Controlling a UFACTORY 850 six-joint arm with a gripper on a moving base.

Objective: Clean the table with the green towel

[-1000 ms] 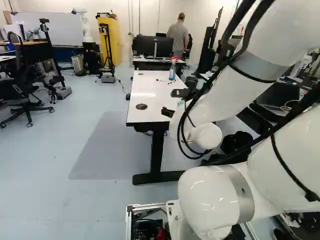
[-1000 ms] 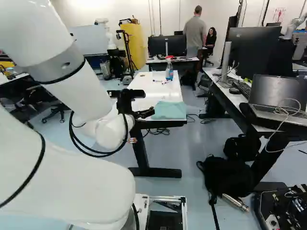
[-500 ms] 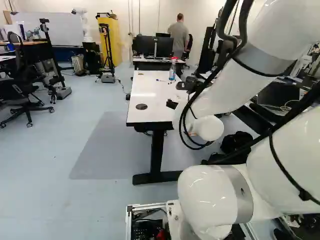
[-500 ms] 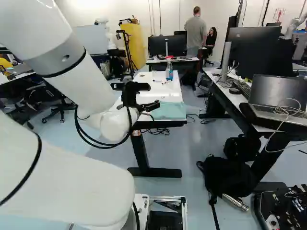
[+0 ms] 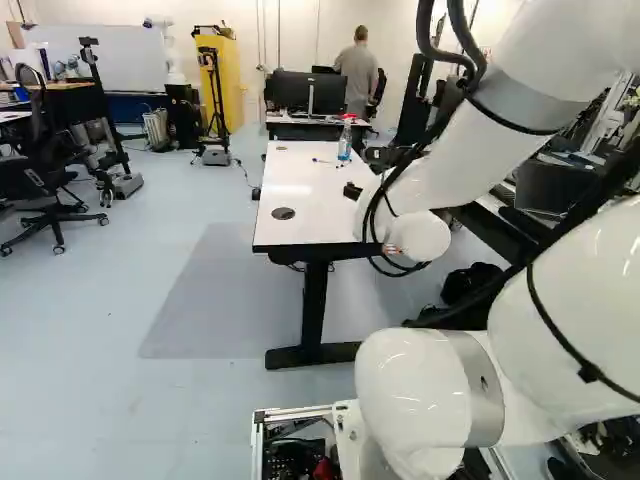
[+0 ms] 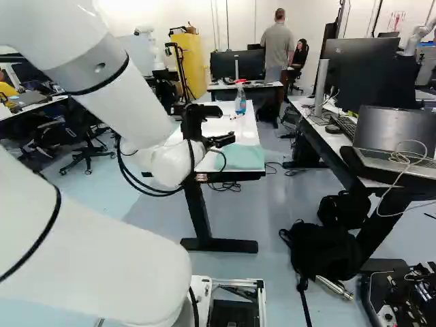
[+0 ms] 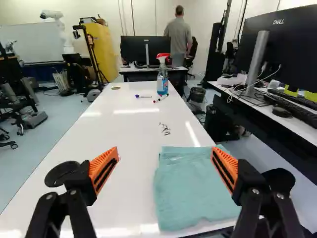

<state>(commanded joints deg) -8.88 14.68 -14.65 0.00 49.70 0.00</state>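
Green towel (image 7: 193, 191) lay folded, soft, squarish, slightly rumpled, near right on glossy white table (image 7: 129, 131); pincer (image 6: 229, 140) spread wide.

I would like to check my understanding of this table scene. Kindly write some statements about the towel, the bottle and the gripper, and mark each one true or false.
1. The green towel lies on the white table. True.
2. The gripper is closed on the towel. False: its fingers stand wide apart, with nothing gripped.
3. Two markers lie near the spray bottle. True.
4. The spray bottle lies on its side. False: it stands upright.
5. The dark marks on the table are covered by the towel. False: they are uncovered, between the markers and the towel.
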